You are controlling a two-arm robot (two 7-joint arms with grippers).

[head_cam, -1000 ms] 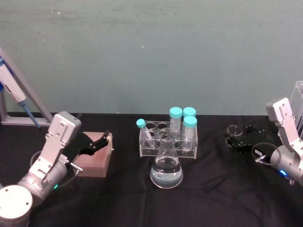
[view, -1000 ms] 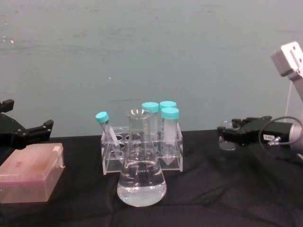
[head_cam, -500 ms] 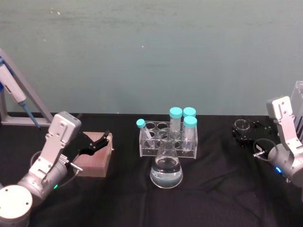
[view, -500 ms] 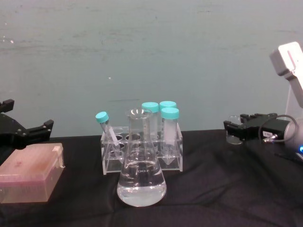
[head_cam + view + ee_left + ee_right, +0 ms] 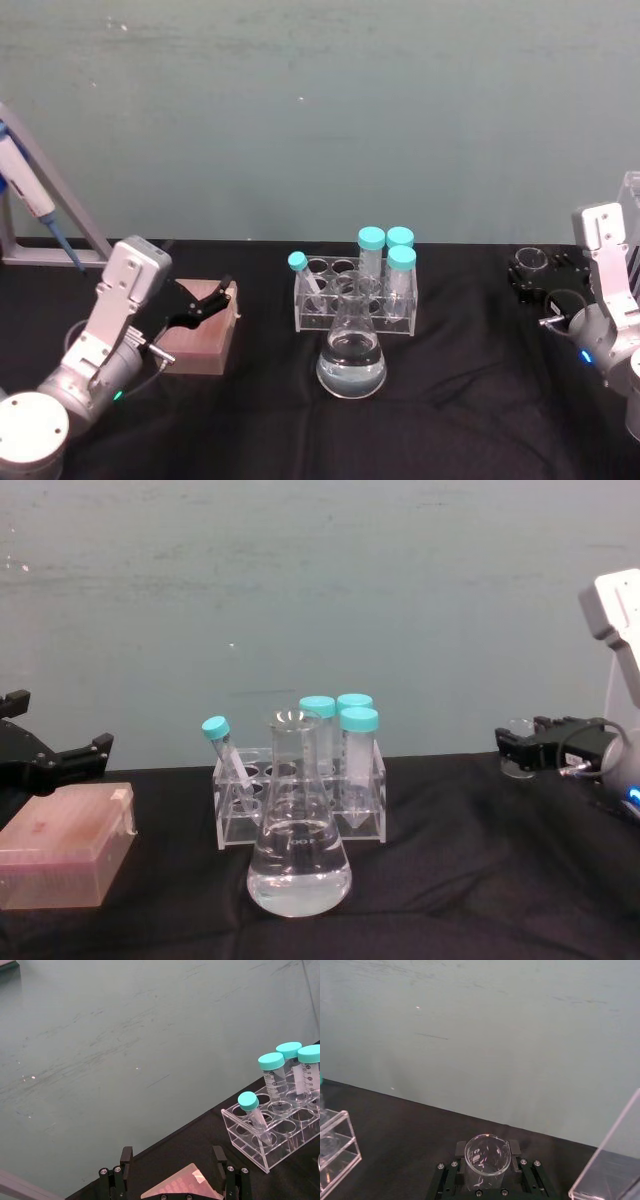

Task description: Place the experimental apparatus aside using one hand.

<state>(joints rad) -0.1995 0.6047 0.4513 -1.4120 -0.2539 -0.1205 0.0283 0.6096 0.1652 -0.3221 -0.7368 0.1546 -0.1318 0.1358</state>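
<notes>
My right gripper (image 5: 530, 277) is at the right side of the table, shut on a small glass beaker (image 5: 487, 1156), which stands upright between the black fingers (image 5: 525, 750). I cannot tell whether the beaker (image 5: 527, 261) touches the cloth. At the table's middle stands a conical flask (image 5: 351, 352) with clear liquid, directly in front of a clear tube rack (image 5: 355, 298) holding teal-capped tubes. A tall clear acrylic stand (image 5: 630, 215) rises at the far right, close beside the right arm. My left gripper (image 5: 213, 300) hangs open over a pink box at the left.
The pink box (image 5: 62, 845) lies at the left front. A pipette on a grey stand (image 5: 30, 195) leans at the far left. Black cloth (image 5: 470, 880) lies bare between the flask (image 5: 298, 850) and the right gripper. A teal wall backs the table.
My right gripper has carried the beaker to the right, away from the rack and toward the acrylic stand. The left arm, flask and rack have not moved.
</notes>
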